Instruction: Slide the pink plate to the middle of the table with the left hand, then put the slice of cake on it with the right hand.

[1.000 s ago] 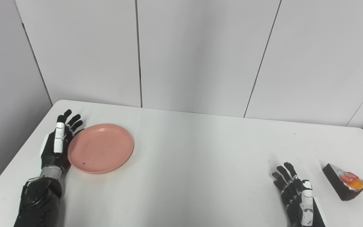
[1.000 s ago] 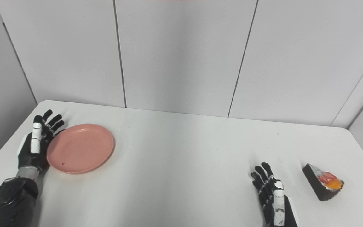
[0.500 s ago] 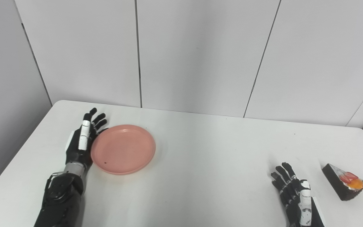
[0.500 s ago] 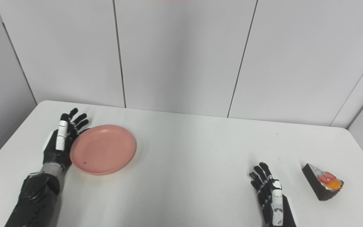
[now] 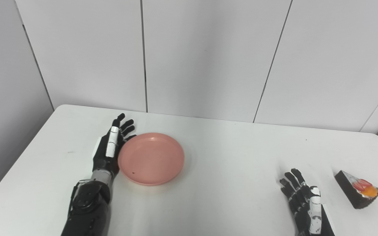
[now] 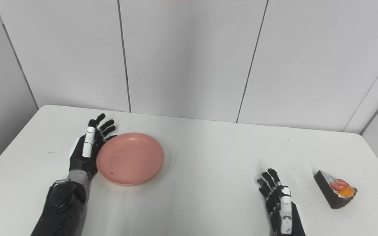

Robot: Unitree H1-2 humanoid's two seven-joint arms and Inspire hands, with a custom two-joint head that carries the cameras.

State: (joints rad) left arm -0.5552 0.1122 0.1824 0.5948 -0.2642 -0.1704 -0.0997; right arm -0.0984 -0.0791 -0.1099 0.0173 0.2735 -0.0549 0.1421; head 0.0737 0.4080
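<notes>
The pink plate [image 5: 152,158] lies flat on the white table [image 5: 228,157], left of the middle. My left hand [image 5: 110,149] is open, fingers straight, its palm side against the plate's left rim. The slice of cake [image 5: 356,192], dark with red and orange topping, sits near the table's right edge. My right hand [image 5: 302,200] is open and empty, resting low near the front edge, to the left of the cake and apart from it. The same scene shows in the right eye view, with the plate [image 6: 130,158] and the cake [image 6: 335,193].
Grey wall panels stand behind the table's far edge. The table's left edge runs diagonally at the left of the view.
My left hand has moved to the right, pushing the pink plate along the table toward the middle. The right hand and the cake have stayed in place.
</notes>
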